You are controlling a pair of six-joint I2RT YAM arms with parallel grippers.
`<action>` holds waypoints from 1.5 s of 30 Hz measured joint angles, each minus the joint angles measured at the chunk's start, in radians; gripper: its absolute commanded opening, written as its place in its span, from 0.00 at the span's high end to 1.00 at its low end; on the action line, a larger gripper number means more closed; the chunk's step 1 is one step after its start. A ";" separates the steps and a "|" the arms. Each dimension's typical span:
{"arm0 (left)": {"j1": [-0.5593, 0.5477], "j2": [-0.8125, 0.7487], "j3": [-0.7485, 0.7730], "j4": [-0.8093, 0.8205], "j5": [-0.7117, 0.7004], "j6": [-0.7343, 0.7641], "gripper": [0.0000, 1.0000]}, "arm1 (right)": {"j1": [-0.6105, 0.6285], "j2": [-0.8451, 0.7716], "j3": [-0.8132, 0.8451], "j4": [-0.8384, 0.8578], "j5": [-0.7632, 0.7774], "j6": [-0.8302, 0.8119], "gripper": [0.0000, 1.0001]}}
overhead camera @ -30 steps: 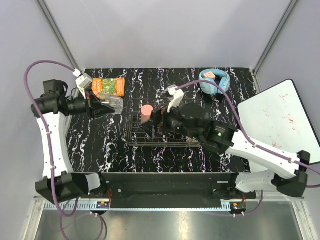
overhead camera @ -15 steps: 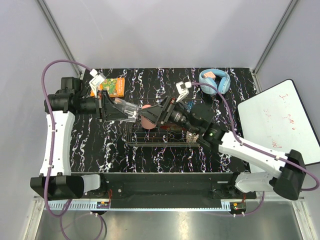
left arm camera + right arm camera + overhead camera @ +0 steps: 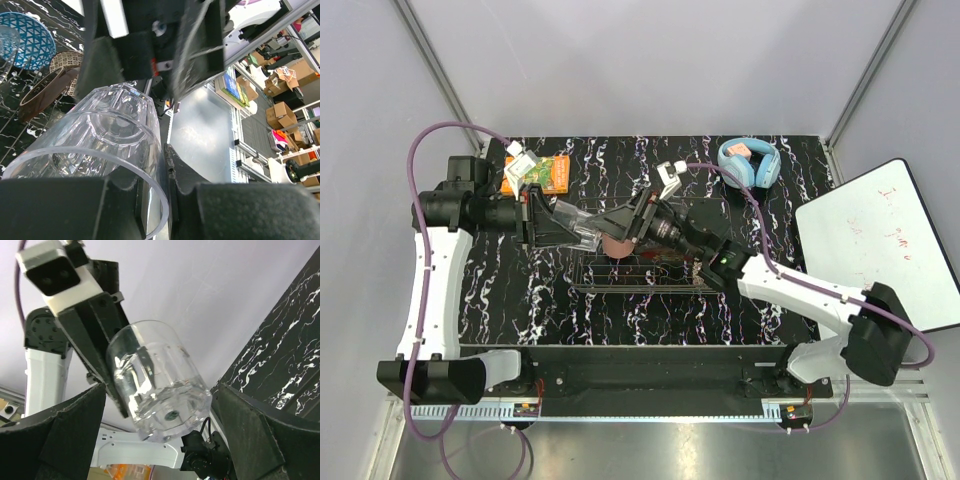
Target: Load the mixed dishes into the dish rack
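Note:
My left gripper (image 3: pixel 556 222) is shut on the rim of a clear glass (image 3: pixel 576 226) and holds it on its side above the left edge of the dish rack (image 3: pixel 620 284). In the left wrist view one finger is inside the rim and one outside (image 3: pixel 152 186). My right gripper (image 3: pixel 623 224) is open and faces the glass's base. In the right wrist view the glass (image 3: pixel 160 375) sits between the spread fingers (image 3: pixel 65 435) without touching them. A salmon-pink cup (image 3: pixel 617 245) shows in the rack under the right gripper. A blue patterned bowl (image 3: pixel 25 37) and a beige patterned bowl (image 3: pixel 65 62) lie in the rack.
An orange-green book (image 3: pixel 542 172) lies at the back left. Light blue headphones (image 3: pixel 750 162) lie at the back right. A whiteboard (image 3: pixel 880 240) leans at the right edge. The right arm covers most of the rack's right half.
My left arm has carried the glass right, toward the rack. My right gripper has swung left and tilted up, so its open fingers now face the glass's base.

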 measured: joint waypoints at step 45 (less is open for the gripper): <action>-0.015 0.050 -0.024 -0.011 0.047 0.033 1.00 | -0.042 0.250 -0.066 0.484 -0.172 0.453 0.13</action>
